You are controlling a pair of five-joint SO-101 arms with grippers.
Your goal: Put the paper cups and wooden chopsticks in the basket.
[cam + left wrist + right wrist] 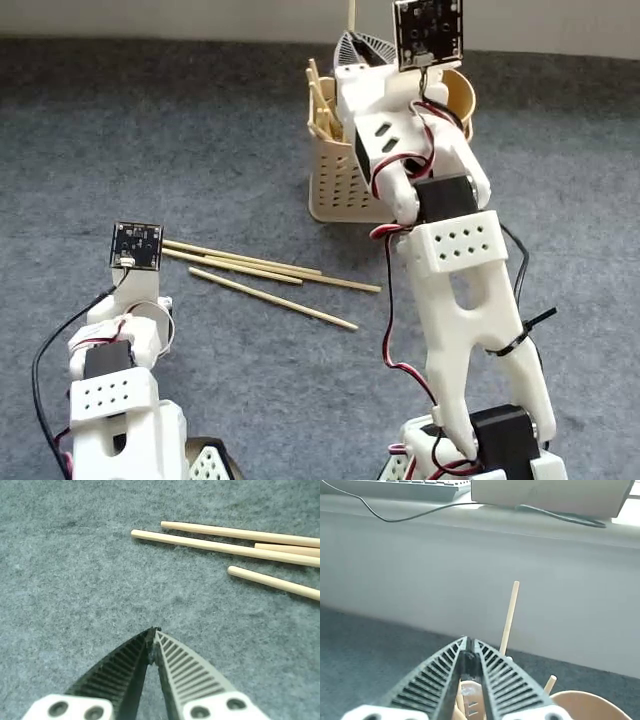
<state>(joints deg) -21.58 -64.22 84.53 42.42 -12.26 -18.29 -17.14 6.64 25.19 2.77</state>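
Several wooden chopsticks (pixel 270 272) lie loose on the grey carpet; their ends (pixel 225 547) are just ahead of my left gripper (pixel 154 630), which is shut with nothing in it and hovers low over the carpet. A cream perforated basket (pixel 340 190) stands at the back, with several chopsticks (pixel 318 100) leaning in it and a tan paper cup (pixel 462 95) beside them. My right gripper (pixel 468 640) is shut above the basket. One chopstick (pixel 509 617) rises upright past its tips; I cannot tell if it is gripped. The cup's rim (pixel 585 705) lies below.
Grey carpet covers the whole table. A pale wall (pixel 420 565) rises just behind the basket, with a cable (pixel 420 514) and equipment on the ledge above. Open carpet stretches to the left of the basket and around the loose chopsticks.
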